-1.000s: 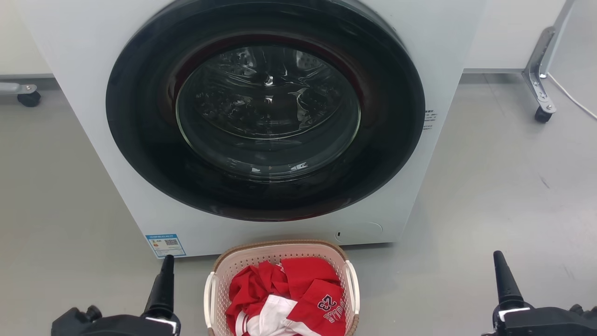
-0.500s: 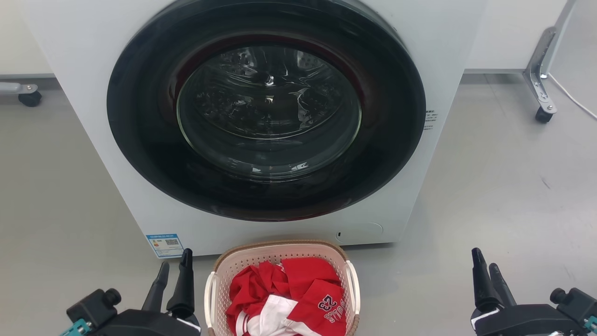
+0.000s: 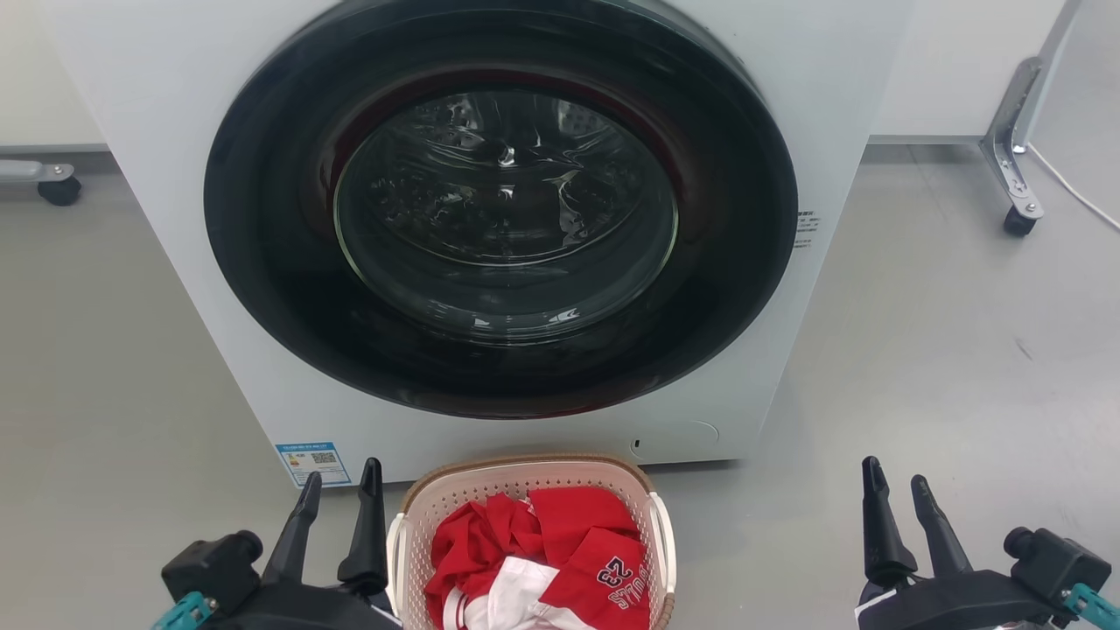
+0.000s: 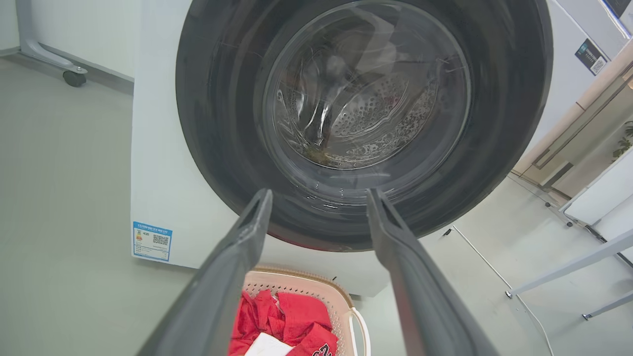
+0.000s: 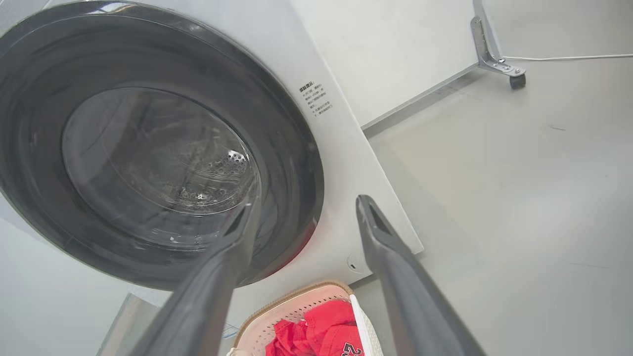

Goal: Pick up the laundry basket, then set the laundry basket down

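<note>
The laundry basket (image 3: 525,462) sits on the floor (image 3: 962,350), right in front of the washer (image 3: 840,87) and below its closed round door (image 3: 503,210). It holds a heap of red and white clothes (image 3: 560,538). Nothing grips it, so the step in hand appears to be the reach for the pick-up; the lift is not yet begun.

The left end effector (image 3: 341,474) is released and empty, its 2 fingers spread, and it hangs just beside the basket's left handle (image 3: 391,560). The right end effector (image 3: 893,472) is likewise released and empty, its 2 fingers apart, but it is well apart from the right handle (image 3: 667,542), with bare floor between them.

The next move likely calls for the right arm to come inward much farther than the left. Each set of fingers would then need to straddle its thin white handle before clenching. Both grips should probably close at about the same time. A lift on 1 side alone could tilt the basket and spill the clothes. The washer stands close behind, so the rise seems safest straight up or slightly toward the robot.
</note>
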Controlling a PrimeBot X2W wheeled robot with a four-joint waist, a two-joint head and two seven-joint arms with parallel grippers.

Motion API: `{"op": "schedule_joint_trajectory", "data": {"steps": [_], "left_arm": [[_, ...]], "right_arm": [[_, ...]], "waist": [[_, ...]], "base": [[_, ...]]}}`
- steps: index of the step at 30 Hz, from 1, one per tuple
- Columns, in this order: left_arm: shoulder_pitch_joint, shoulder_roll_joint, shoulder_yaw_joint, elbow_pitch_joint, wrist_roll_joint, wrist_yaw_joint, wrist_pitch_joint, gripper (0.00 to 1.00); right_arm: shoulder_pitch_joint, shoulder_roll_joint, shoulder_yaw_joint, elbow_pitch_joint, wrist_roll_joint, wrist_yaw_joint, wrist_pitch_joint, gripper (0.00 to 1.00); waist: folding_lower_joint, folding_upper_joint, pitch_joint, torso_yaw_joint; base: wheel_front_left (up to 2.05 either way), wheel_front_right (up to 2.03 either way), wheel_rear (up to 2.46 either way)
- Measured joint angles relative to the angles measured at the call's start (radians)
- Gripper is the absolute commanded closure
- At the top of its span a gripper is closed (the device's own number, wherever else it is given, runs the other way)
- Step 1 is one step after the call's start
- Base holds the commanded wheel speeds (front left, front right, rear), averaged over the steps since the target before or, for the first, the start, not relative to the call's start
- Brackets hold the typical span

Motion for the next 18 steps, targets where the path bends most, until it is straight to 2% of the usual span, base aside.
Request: {"op": "schedule_joint_trajectory", "data": {"steps": [18], "left_arm": [[0.037,0.000,-0.036,-0.054,0.330,0.048,-0.071,0.00]], "right_arm": [[0.034,0.000,0.044,-0.074,-0.318,-0.050,-0.070,0.00]], "waist": [[0.0000,0.0000,-0.008,-0.003]], "base": [[0.00,0.00,0.00]]}}
